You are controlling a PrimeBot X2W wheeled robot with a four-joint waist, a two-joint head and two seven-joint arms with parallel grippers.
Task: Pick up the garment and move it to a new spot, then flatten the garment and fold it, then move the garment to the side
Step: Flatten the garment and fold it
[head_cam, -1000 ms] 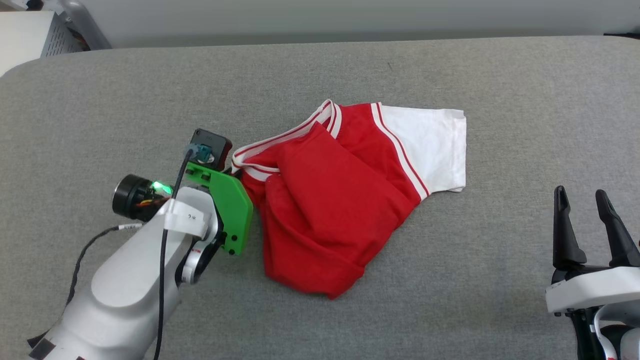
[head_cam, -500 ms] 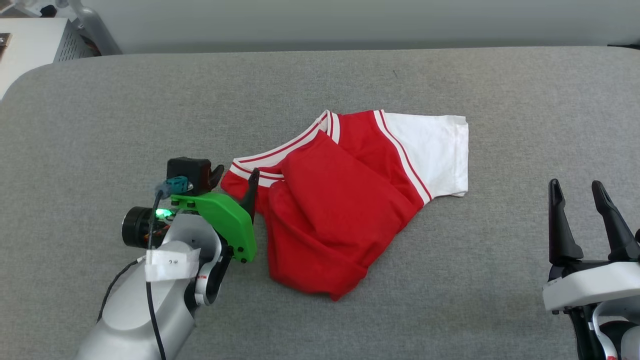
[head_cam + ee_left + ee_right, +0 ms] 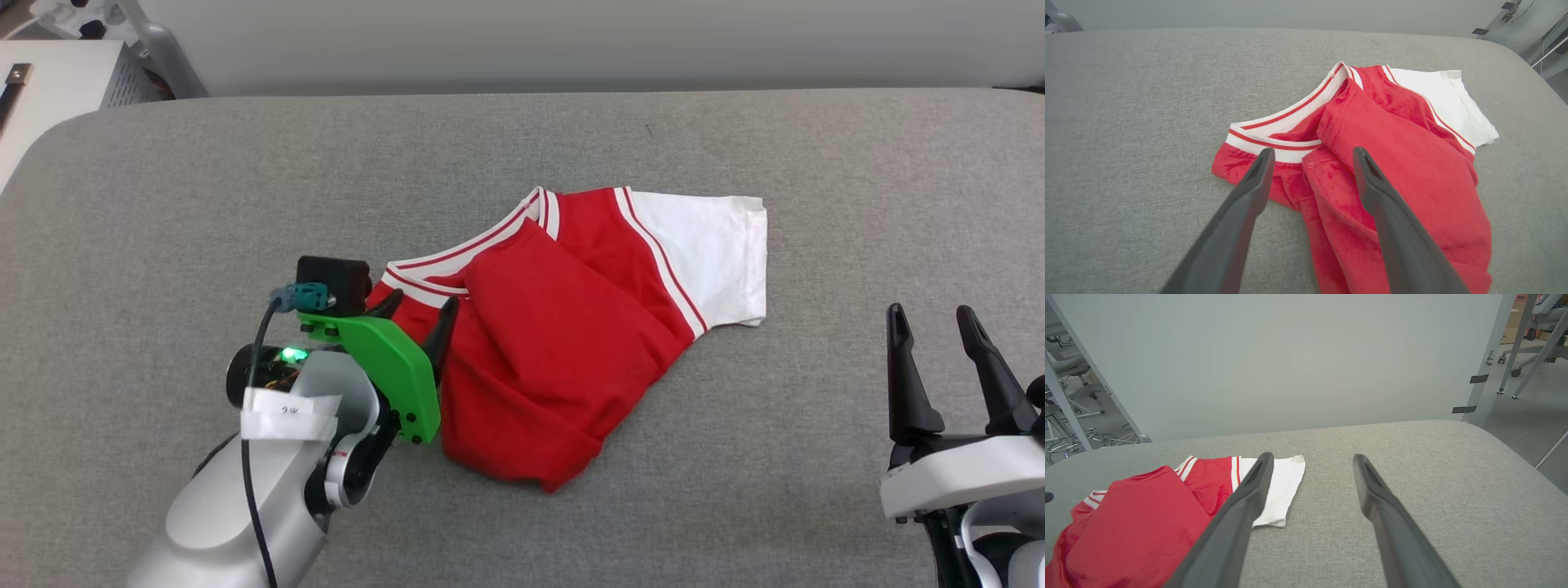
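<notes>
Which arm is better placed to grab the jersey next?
Probably left. The left pincer is open over one end of the garment; the right pincer, also open, is off to the side, apart from the cloth.

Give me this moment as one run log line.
left hand: open, fingers over left end of garment | right hand: open, apart from garment | garment: crumpled on grey table, not held

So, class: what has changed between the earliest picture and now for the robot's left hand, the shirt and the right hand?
The left hand has opened and let go of the shirt: its fingers, closed at the collar end a second ago, now stand apart over the collar. The shirt lies in the same folded heap; the right hand stays open, off to the side. The camera shifted slightly.
</notes>
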